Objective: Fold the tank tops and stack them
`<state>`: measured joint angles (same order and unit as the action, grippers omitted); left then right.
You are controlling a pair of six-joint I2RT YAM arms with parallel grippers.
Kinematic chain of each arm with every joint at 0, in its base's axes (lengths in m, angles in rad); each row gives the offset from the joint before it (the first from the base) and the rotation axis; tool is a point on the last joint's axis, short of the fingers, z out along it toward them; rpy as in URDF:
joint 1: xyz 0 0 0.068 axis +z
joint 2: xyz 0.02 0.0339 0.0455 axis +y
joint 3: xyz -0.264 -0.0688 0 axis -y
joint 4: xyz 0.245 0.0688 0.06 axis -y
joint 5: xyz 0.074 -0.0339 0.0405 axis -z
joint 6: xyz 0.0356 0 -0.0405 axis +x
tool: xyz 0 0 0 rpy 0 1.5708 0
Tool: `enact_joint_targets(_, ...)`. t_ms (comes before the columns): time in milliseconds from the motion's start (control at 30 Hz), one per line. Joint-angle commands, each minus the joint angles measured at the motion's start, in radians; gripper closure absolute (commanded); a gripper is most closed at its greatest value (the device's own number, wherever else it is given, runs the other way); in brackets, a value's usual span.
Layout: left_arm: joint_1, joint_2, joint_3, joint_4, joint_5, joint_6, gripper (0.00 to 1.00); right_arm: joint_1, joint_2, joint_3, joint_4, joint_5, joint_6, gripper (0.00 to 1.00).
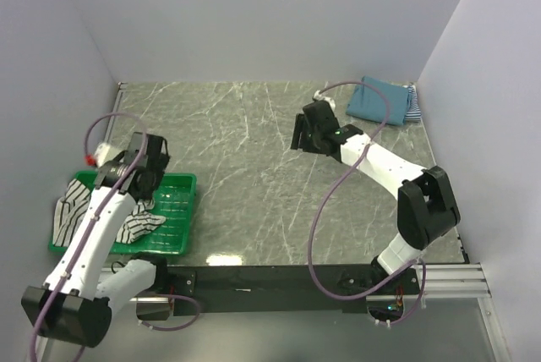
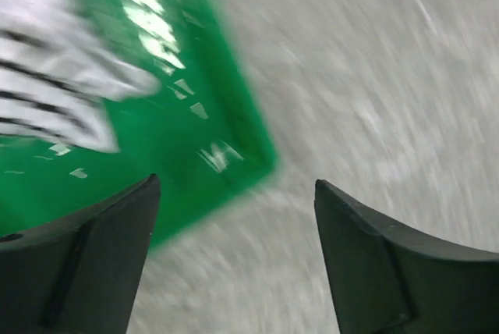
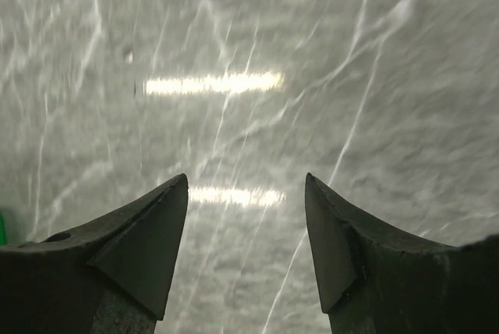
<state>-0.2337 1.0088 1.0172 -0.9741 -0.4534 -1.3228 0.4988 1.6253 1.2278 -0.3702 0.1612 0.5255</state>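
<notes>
The black-and-white striped tank top (image 1: 72,210) lies crumpled in the green basket (image 1: 173,210) at the left; it also shows in the left wrist view (image 2: 54,76). The teal-blue tank top (image 1: 379,100) lies folded at the far right corner on top of the fine navy-and-white striped one (image 1: 412,106), whose edge peeks out. My left gripper (image 1: 152,159) is open and empty above the basket's far right part; in its wrist view (image 2: 234,193) it hangs over the basket's corner (image 2: 234,147). My right gripper (image 1: 301,135) is open and empty over the bare table middle; it also shows in the right wrist view (image 3: 245,186).
The marble-patterned table (image 1: 254,142) is walled by white panels at the back and both sides. A black rail (image 1: 270,277) runs along the near edge. Purple cables loop from both arms.
</notes>
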Motion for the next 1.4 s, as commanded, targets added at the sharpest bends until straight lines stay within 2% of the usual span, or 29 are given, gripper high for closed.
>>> enact_joint_targets(0,0.072,-0.041,-0.072,-0.236,-0.238,-0.237,0.13,0.078,-0.068,-0.037,0.063,-0.045,0.03,0.32)
enact_joint_targets(100,0.189,-0.047,-0.144,-0.175,-0.21,-0.211,0.09,0.141,-0.08,-0.073,0.059,-0.078,0.039,0.32)
enact_joint_targets(133,0.264,-0.029,-0.158,-0.154,-0.196,-0.19,0.08,0.153,-0.094,-0.083,0.06,-0.083,0.039,0.32)
enact_joint_targets(233,0.373,0.02,-0.187,-0.095,-0.151,-0.133,0.07,0.207,-0.133,-0.131,0.06,-0.071,0.039,0.32)
enact_joint_targets(367,0.447,0.079,-0.246,0.055,-0.087,-0.038,0.07,0.225,-0.182,-0.21,0.062,-0.052,0.044,0.32)
enact_joint_targets(533,0.514,0.204,-0.284,0.121,-0.067,-0.033,0.08,0.227,-0.246,-0.289,0.097,-0.06,0.053,0.32)
enact_joint_targets(633,0.563,0.226,-0.319,0.231,-0.015,0.025,0.16,0.227,-0.277,-0.324,0.117,-0.058,0.057,0.32)
enact_joint_targets(733,0.589,0.255,-0.322,0.304,0.039,0.091,0.42,0.227,-0.292,-0.333,0.125,-0.063,0.06,0.36)
enact_joint_targets(767,0.594,0.263,-0.295,0.311,0.056,0.138,0.6,0.228,-0.297,-0.33,0.122,-0.063,0.06,0.4)
enact_joint_targets(833,0.6,0.255,-0.246,0.287,0.087,0.187,0.69,0.234,-0.315,-0.324,0.117,-0.06,0.056,0.45)
enact_joint_targets(867,0.599,0.24,-0.186,0.272,0.085,0.227,0.77,0.239,-0.321,-0.317,0.114,-0.058,0.05,0.5)
enact_joint_targets(933,0.599,0.158,-0.128,0.241,0.091,0.266,0.9,0.242,-0.344,-0.306,0.108,-0.049,0.042,0.54)
enact_joint_targets(967,0.6,0.122,-0.064,0.236,0.097,0.302,0.99,0.244,-0.352,-0.294,0.1,-0.045,0.038,0.56)
enact_joint_targets(1033,0.599,0.021,0.003,0.265,0.163,0.351,0.99,0.242,-0.378,-0.278,0.093,-0.039,0.027,0.59)
enact_joint_targets(1133,0.579,-0.033,0.179,0.281,0.308,0.41,0.99,0.242,-0.429,-0.245,0.083,0.001,0.019,0.6)
enact_joint_targets(1167,0.555,-0.03,0.284,0.276,0.332,0.425,1.0,0.242,-0.442,-0.228,0.085,0.008,0.018,0.61)
enact_joint_targets(1200,0.519,-0.01,0.34,0.266,0.334,0.428,0.99,0.241,-0.468,-0.22,0.085,0.038,0.018,0.61)
enact_joint_targets(1233,0.414,0.0,0.392,0.262,0.314,0.433,0.99,0.241,-0.481,-0.211,0.083,0.056,0.015,0.61)
enact_joint_targets(1300,0.28,0.03,0.533,0.252,0.268,0.448,1.0,0.239,-0.519,-0.185,0.074,0.095,0.013,0.61)
enact_joint_targets(1333,0.145,0.062,0.575,0.249,0.221,0.456,0.99,0.238,-0.531,-0.176,0.074,0.131,0.008,0.61)
enact_joint_targets(1367,0.082,0.076,0.642,0.255,0.208,0.462,0.99,0.238,-0.547,-0.172,0.077,0.149,0.005,0.61)
